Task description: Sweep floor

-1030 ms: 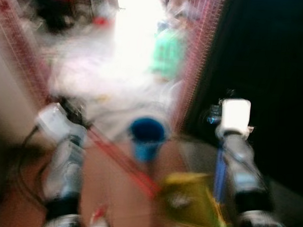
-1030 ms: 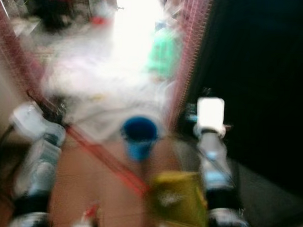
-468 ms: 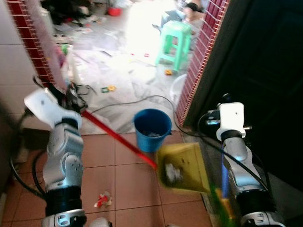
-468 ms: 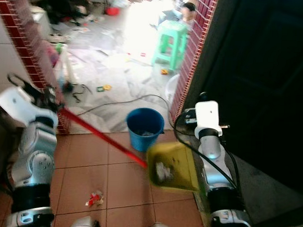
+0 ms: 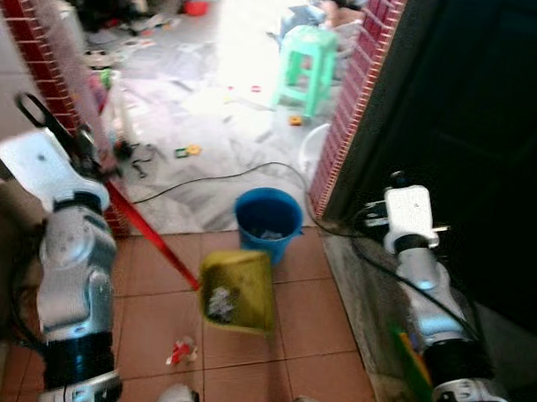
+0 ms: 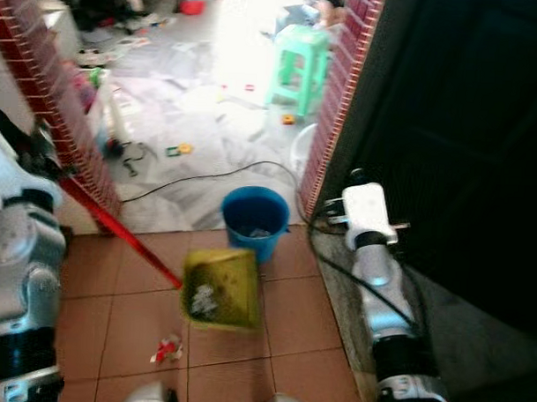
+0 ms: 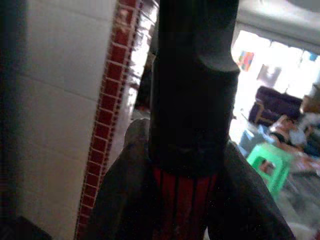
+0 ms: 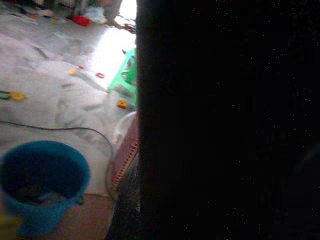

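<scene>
Terracotta tile floor (image 5: 150, 320) is filling the near half of the head views; the doorway is lying at 12 o'clock.

Blue bucket (image 5: 268, 220) is standing on the tiles at the threshold, with scraps lying inside it.

Yellow dustpan (image 5: 237, 290) is carrying a clump of pale debris and is sitting just short of the bucket, which is lying at about 1 o'clock from the pan, near but apart.

Red handle (image 5: 153, 235) is forming the long axis: it is running from the middle of the pan's left side up toward 10 o'clock, into your left gripper (image 7: 187, 165). Its fingers are pressed around the handle's dark grip, as the left wrist view is showing.

Your right gripper's state you cannot tell; that arm is standing beside the dark door at 3 o'clock.

Loose red-and-white scrap (image 5: 183, 351) is lying at 7 o'clock from the pan, unswept.

Judgement: you are carrying the load with the left arm, so tipping probably calls for advancing along the 1 o'clock line.
</scene>
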Tool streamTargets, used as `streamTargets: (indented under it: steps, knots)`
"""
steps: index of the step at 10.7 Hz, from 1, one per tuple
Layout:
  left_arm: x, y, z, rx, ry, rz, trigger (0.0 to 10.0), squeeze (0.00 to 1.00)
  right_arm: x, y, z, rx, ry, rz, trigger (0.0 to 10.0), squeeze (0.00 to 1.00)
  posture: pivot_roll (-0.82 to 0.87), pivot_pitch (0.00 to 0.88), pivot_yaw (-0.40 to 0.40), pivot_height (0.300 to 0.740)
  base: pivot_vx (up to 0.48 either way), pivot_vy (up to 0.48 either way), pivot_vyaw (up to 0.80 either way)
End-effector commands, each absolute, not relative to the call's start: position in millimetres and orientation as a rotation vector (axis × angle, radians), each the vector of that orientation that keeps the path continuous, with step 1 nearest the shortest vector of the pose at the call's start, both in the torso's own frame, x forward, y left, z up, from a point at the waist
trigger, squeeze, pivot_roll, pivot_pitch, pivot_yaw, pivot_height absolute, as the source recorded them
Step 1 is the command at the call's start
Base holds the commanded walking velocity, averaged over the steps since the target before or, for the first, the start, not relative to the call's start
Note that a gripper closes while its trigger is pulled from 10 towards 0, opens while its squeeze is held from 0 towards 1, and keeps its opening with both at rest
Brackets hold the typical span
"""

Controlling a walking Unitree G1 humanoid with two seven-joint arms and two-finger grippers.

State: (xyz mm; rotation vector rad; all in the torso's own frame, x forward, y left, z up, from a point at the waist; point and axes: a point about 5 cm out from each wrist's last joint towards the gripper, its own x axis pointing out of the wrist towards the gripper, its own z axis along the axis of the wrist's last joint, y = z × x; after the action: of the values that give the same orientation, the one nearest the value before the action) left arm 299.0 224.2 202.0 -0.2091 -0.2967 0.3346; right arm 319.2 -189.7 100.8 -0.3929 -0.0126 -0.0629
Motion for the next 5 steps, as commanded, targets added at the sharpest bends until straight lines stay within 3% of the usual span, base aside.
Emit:
streamTargets:
  steps: [1,5]
  knots:
    - [299.7,222.3,235.4,-0.22,-0.43,0.318,10.0,0.0,320.9,-191.0,103.4,-0.414,-0.028,-0.062,10.0,0.0,-0.05,0.0,-0.049,0.74,0.0,0.0,0.0]
    - [318.1,235.0,277.2,-0.196,-0.549,0.321,10.0,0.0,318.1,-185.2,93.8,-0.363,-0.017,-0.045,10.0,0.0,-0.04,0.0,-0.011,0.74,0.0,0.0,0.0]
